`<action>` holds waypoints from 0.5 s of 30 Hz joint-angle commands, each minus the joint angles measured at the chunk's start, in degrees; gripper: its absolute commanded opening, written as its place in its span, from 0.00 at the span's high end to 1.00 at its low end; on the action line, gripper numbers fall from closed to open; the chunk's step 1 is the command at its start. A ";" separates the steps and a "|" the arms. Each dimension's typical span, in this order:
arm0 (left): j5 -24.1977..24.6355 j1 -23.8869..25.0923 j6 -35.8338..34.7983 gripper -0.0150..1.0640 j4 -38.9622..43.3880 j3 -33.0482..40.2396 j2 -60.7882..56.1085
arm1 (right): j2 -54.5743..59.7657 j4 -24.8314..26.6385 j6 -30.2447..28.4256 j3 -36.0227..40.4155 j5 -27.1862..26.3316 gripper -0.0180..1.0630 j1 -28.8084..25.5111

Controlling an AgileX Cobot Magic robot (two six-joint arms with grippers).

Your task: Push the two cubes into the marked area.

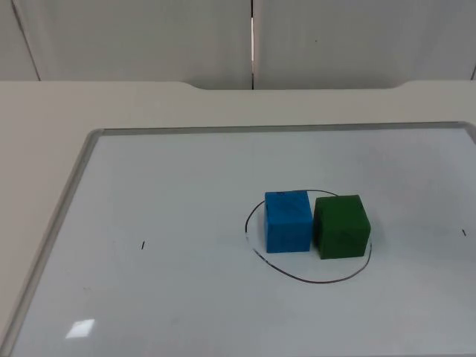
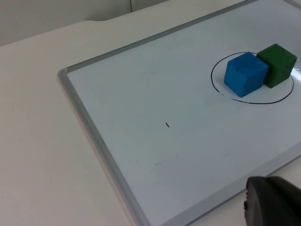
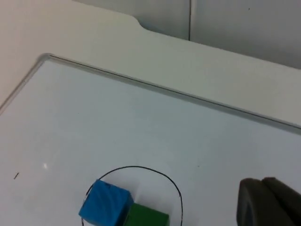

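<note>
I see a framed whiteboard (image 1: 89, 149) lying flat on the table (image 1: 44, 111), grey partition wall (image 1: 149, 37) behind.

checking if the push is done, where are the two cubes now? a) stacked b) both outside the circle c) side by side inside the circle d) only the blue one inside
c: the blue cube and green cube sit side by side, touching, within the drawn circle on the whiteboard.

We see even, bright light; a small glare patch on the whiteboard (image 1: 82, 327); soft cube shadows; black fingertips blurred.
</note>
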 commanded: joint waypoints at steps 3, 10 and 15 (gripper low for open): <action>0.09 -0.12 0.07 0.99 0.30 0.25 -0.23 | -6.42 -0.42 -1.89 3.70 0.17 0.99 -0.21; 0.09 -0.12 0.07 0.99 0.30 0.25 -0.23 | -17.68 0.65 -1.34 11.33 -0.05 0.99 -0.21; 0.09 -0.12 0.07 0.99 0.30 0.25 -0.23 | -25.81 1.21 -1.34 17.76 0.08 0.99 -0.21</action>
